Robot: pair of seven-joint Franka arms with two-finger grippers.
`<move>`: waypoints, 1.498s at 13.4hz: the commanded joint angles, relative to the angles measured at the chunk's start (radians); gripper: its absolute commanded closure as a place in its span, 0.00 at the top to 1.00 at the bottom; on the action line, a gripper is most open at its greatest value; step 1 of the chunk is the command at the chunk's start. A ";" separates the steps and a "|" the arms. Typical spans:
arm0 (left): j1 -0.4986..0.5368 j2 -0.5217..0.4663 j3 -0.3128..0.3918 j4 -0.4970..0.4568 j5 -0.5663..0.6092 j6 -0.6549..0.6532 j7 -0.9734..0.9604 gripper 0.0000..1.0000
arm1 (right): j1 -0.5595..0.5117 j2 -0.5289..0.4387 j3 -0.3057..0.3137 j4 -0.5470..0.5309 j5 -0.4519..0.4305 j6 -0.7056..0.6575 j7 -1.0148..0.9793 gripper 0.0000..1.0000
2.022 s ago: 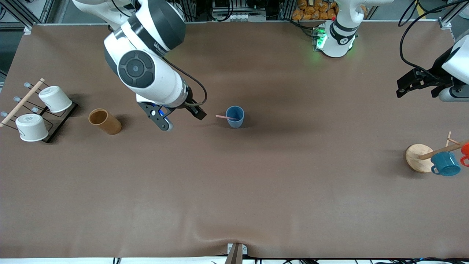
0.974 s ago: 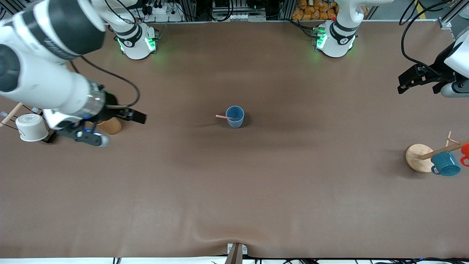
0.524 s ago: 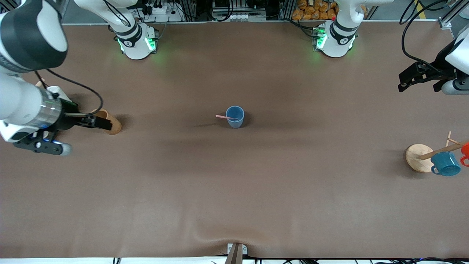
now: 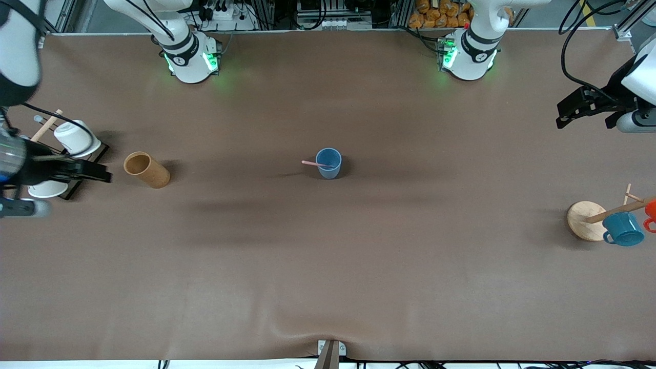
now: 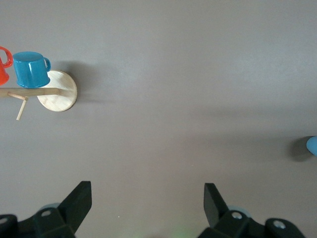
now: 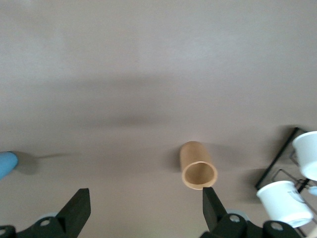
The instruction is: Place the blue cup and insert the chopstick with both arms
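- Light-blue, the blue cup [image 4: 328, 163] is standing upright near the middle of the brown desk [image 4: 328, 266], well apart from both of my hands.
- The pale-pink chopstick [image 4: 313, 164] is resting inside the cup, leaning over its rim toward my right arm's end.
- I am holding my right hand [image 4: 77, 171] wide open and empty over the rack of white cups [image 4: 48, 159] at my right arm's end, just beside the tan-brown cup [image 4: 146, 169].
- I am keeping my left hand [image 4: 584, 110] open and empty too, waiting over the desk's edge at my left arm's end, with the teal mug [image 4: 623, 229] on its wooden stand [image 4: 584, 220] nearer the front camera.
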 commanded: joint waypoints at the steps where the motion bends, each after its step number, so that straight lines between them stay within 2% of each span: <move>1: -0.002 -0.016 -0.003 -0.009 -0.009 -0.006 -0.010 1.00 | -0.051 -0.061 0.017 -0.024 -0.032 -0.013 -0.030 1.00; 5: -0.003 -0.013 -0.008 -0.009 -0.009 -0.006 -0.011 1.00 | -0.074 -0.237 0.022 -0.238 -0.031 0.055 -0.030 1.00; 9: 0.000 -0.014 -0.014 -0.009 -0.009 -0.006 -0.011 1.00 | -0.081 -0.444 0.036 -0.561 -0.031 0.250 -0.030 1.00; 11: -0.002 -0.013 -0.015 -0.009 -0.009 -0.006 -0.011 1.00 | -0.178 -0.450 0.132 -0.573 -0.031 0.254 -0.029 1.00; 12: -0.003 -0.011 -0.015 -0.008 -0.009 -0.005 -0.011 1.00 | -0.194 -0.443 0.157 -0.564 -0.032 0.257 -0.020 1.00; 16: -0.002 -0.013 -0.015 -0.009 -0.008 -0.005 -0.011 1.00 | -0.174 -0.377 0.154 -0.430 -0.038 0.251 -0.015 1.00; 20: -0.003 -0.010 -0.015 -0.009 -0.009 -0.002 -0.011 1.00 | -0.171 -0.358 0.154 -0.412 -0.040 0.255 -0.012 1.00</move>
